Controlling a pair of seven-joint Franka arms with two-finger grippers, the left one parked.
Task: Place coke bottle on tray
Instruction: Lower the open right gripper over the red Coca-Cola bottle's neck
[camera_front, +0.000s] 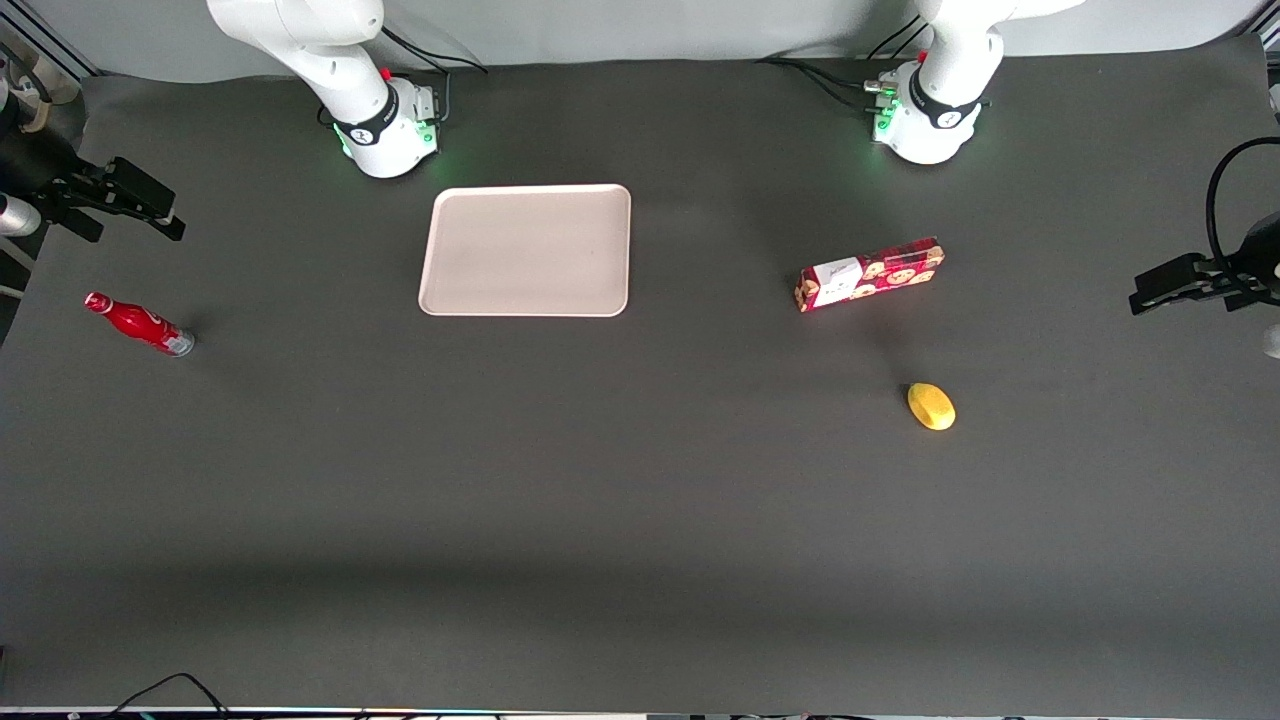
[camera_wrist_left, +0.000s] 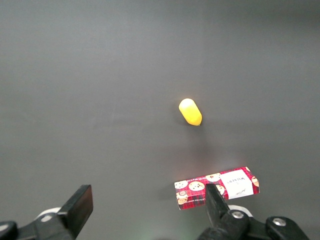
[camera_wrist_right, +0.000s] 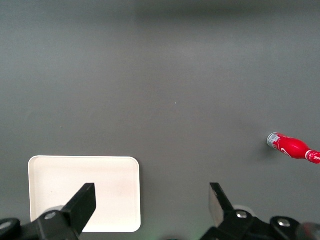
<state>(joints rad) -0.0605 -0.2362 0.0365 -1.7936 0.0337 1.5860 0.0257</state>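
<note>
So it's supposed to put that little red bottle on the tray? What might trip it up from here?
Three things, I'd guess. The coke bottle lies on its side, so it may roll when touched. It lies near the table's edge at the working arm's end, well apart from the tray, so carrying it risks a slip. The open tool hangs high above the table, not yet over the bottle, so its aim may be off.

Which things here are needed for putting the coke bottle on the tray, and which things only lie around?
Needed:
- coke bottle, lying on its side at the working arm's end of the table
- tray, nothing on it
- gripper, fingers open, holding nothing

Only lying around:
- cookie box
- yellow fruit, nearer the front camera than the box
</note>
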